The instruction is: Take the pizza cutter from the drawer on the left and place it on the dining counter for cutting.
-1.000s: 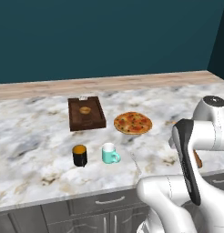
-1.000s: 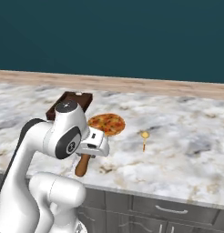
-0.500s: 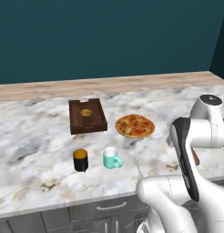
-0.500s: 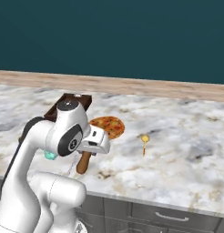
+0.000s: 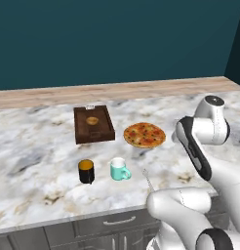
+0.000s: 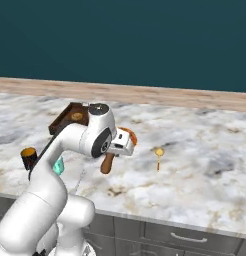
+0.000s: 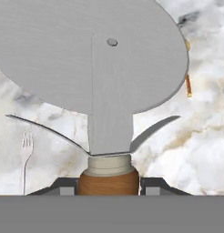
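My gripper is shut on the brown wooden handle of the pizza cutter, whose big grey wheel points away from the hand. In the right base view the gripper hangs a little above the dining counter, with the pizza cutter's handle slanting down and left beneath it. The pizza lies on the marble dining counter just left of my arm; the hand partly hides the pizza in the right base view. The drawer on the left is out of view.
A dark wooden tray with a small bun sits behind a black cup and a teal mug. A fork lies near the front edge, and a gold utensil lies right of the hand. Cabinet fronts run below.
The arm has swung further out over the counter, carrying the cutter to the right in the right base view. The grip has not changed.
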Motion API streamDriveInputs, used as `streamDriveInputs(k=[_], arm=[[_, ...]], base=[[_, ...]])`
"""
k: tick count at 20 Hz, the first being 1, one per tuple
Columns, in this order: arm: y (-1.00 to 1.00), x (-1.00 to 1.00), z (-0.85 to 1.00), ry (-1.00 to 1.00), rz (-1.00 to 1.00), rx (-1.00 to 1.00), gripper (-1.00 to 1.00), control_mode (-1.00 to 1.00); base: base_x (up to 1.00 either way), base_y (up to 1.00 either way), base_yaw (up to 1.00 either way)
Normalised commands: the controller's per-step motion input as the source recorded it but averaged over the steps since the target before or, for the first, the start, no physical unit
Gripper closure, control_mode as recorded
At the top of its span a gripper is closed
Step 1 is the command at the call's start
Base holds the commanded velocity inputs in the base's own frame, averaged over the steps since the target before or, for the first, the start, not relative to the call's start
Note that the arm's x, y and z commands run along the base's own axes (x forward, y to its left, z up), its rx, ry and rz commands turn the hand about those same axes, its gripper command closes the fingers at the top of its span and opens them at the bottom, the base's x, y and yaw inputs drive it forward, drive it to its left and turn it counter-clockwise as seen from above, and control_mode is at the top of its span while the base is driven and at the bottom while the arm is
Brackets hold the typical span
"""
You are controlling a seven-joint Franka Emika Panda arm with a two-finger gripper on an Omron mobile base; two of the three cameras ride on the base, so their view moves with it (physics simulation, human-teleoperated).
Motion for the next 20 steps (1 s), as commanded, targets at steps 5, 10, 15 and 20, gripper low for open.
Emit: streamDriveInputs(k=[5,10,15,20], arm=[[-0.10,0.96,-0.34,0.00,0.00,0.00,1.00,-1.00],[0.01,0.60,-0.28,0.01,-0.14,-0.01,1.00,-1.00],[0.00,0.29,-0.35,0.02,-0.27,0.00,1.00,-1.00],[-0.13,0.23,-0.36,0.04,-0.18,0.08,1.00,-1.00]], base=[[0.00,0.00,0.00],[0.00,0.00,0.00],[0.00,0.00,0.00],[0.00,0.00,0.00]])
